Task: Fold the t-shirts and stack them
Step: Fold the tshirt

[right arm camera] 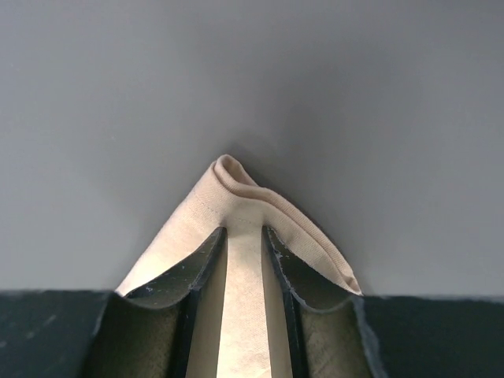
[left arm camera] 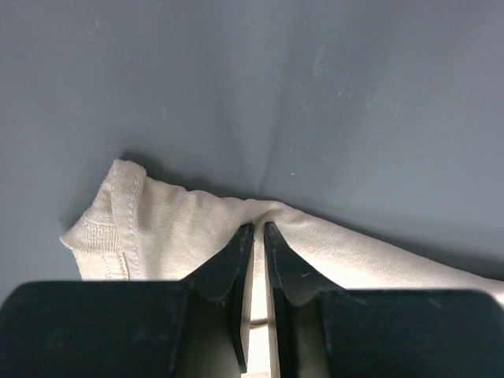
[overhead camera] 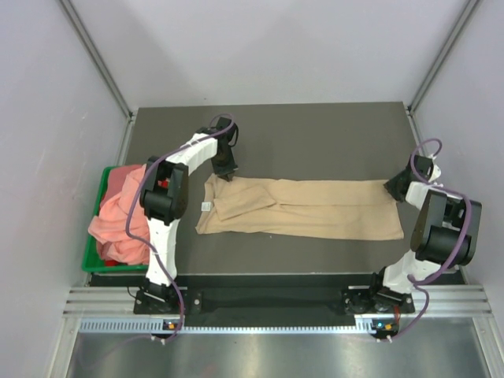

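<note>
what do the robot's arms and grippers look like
Both the left arm and right arm have white links and bulky black joints, with purple cables looping along them. The left gripper and right gripper each end in two black, tapered fingers.

Wears white shells over the long links of the left arm (overhead camera: pixel 161 244) and right arm (overhead camera: pixel 403 272), with bulky black housings at the joints. Carries a purple cable (overhead camera: pixel 150 169) looping along each arm down to the bases (overhead camera: pixel 157 299), where small orange and blue lights glow. Ends in black hands: left hand (left arm camera: pixel 257 226) with two thin, wedge-shaped fingers (left arm camera: pixel 224 268), matte and faintly scuffed; right hand (right arm camera: pixel 244 230) with the same tapered fingers (right arm camera: pixel 197 272), speckled with pale dust. Seats both pairs on wide black blocks.
</note>
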You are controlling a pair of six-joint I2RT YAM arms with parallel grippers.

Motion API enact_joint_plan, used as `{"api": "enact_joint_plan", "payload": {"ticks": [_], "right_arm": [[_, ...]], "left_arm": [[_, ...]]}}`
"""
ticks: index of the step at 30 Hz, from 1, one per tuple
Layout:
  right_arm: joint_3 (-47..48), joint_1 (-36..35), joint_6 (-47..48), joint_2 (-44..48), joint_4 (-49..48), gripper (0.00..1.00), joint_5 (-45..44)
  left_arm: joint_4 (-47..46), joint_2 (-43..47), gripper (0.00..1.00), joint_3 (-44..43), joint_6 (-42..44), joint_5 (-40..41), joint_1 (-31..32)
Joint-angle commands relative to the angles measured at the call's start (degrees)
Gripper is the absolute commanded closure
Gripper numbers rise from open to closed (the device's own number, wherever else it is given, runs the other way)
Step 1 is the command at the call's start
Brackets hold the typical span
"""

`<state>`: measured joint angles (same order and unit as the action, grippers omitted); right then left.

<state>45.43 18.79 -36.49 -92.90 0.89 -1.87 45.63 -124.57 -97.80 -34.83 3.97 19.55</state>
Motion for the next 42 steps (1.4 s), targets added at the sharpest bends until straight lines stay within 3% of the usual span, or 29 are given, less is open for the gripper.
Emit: {"api": "enact_joint_plan", "payload": {"ticks": [1, 6, 11, 14, 19, 22, 32, 37, 42], "right_arm": [[0.8, 1.3, -1.0, 0.4, 1.3, 0.75, -4.9], [1.7, 1.3, -0.6, 2.8, 2.5, 0.74, -2.3], [5.5, 1.2, 1.2, 9.0, 9.7, 0.71, 0.1], [6.8, 0.6, 2.4, 12.4, 13.1, 0.68, 1.5], [5.5, -1.4, 2.8, 18.4, 14.4, 0.64, 6.9], [5.8, -4.5, 3.4, 20.5, 15.5, 0.62, 9.3], [5.3, -16.1, 4.0, 23.4, 15.8, 0.60, 6.2], [5.3, -16.8, 4.4, 22.7, 15.3, 0.60, 6.0], [5.8, -17.1, 4.8, 21.9, 15.2, 0.60, 6.1]], "left_arm": [[0.9, -5.0, 0.85, -2.0, -0.8, 5.1, -1.1], [1.1, -5.0, 0.84, -7.7, 1.3, 2.4, -1.1], [6.9, -0.3, 0.82, -12.9, 3.5, 3.6, -1.1], [7.1, 5.6, 0.81, -9.1, 3.7, 2.6, -0.8], [1.9, 15.7, 0.76, 7.2, 4.0, 0.3, -0.5], [0.6, 17.0, 0.74, 11.3, 5.6, -1.1, -1.4], [-0.5, 11.0, 0.65, 8.6, 8.4, -3.7, -6.3], [-3.7, 8.9, 0.61, 6.6, 10.1, -9.4, -7.9], [-0.5, 3.9, 0.63, 2.9, 9.1, -5.6, -9.1]]}}
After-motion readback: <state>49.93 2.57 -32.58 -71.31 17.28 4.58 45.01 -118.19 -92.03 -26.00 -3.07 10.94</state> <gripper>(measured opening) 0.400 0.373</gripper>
